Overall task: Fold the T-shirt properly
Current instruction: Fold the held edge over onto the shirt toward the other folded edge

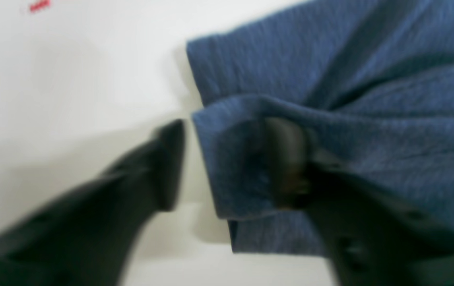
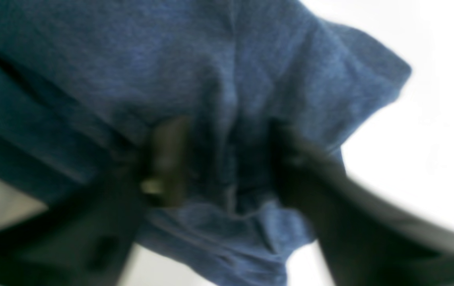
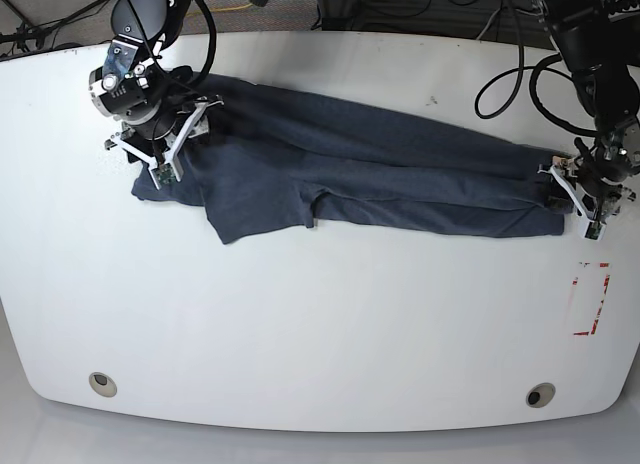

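The dark blue T-shirt [image 3: 380,169] lies stretched in a long band across the white table [image 3: 320,334], with one sleeve flap pointing to the front left. My right gripper [image 3: 160,159] is at its left end. In the right wrist view [image 2: 229,159] the fingers stand apart with bunched shirt fabric [image 2: 131,59] between them. My left gripper [image 3: 585,199] is at the shirt's right end. In the left wrist view [image 1: 227,163] it is open: one finger [image 1: 167,167] is over bare table, the other sits in a fold of the shirt edge [image 1: 370,59]. No lettering or label shows.
A red tape outline [image 3: 590,299] marks the table near the right edge, in front of my left gripper; it also shows in the left wrist view [image 1: 39,6]. Two round holes [image 3: 100,384] [image 3: 540,395] sit near the front edge. Cables [image 3: 500,74] hang over the back right.
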Robot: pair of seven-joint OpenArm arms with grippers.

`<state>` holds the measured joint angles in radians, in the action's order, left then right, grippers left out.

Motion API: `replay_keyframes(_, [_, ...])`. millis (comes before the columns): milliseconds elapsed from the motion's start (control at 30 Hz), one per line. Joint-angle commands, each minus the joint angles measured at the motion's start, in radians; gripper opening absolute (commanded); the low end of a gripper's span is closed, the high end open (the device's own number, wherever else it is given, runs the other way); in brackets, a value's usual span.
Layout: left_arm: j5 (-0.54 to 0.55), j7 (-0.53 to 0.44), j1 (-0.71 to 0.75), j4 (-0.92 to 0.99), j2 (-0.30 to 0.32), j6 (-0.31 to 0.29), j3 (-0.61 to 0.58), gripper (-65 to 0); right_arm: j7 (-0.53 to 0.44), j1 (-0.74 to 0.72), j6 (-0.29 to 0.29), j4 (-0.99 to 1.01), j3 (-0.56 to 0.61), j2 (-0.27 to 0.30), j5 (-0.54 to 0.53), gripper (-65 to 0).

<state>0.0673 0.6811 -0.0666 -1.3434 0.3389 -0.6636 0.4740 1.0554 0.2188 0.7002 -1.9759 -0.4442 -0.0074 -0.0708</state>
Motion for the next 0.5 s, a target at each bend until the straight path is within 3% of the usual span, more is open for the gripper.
replay_keyframes(0, [0.012, -0.022, -0.017, -0.021, 0.019, 0.034, 0.002, -25.3, -0.016, -0.011, -0.002, -0.04, -0.064, 0.005, -0.004, -18.4])
replay_keyframes(200, [0.019, 0.042, -0.062, -0.152, 0.024, 0.038, 0.009, -25.1, -0.014, -0.062, -0.002, -0.038, -0.196, 0.025, -0.189, -20.3])
replay_keyframes(300, [0.019, 0.081, -0.069, -0.224, 0.01, 0.038, 0.004, -25.1, 0.024, -0.085, -0.002, -0.032, -0.201, 0.053, -0.278, -20.6])
replay_keyframes(467, [0.01, 0.087, -0.098, -0.209, -0.083, 0.046, -0.01, -25.1, 0.118, -0.172, -0.002, 0.076, -0.209, 0.065, -0.429, -20.6])
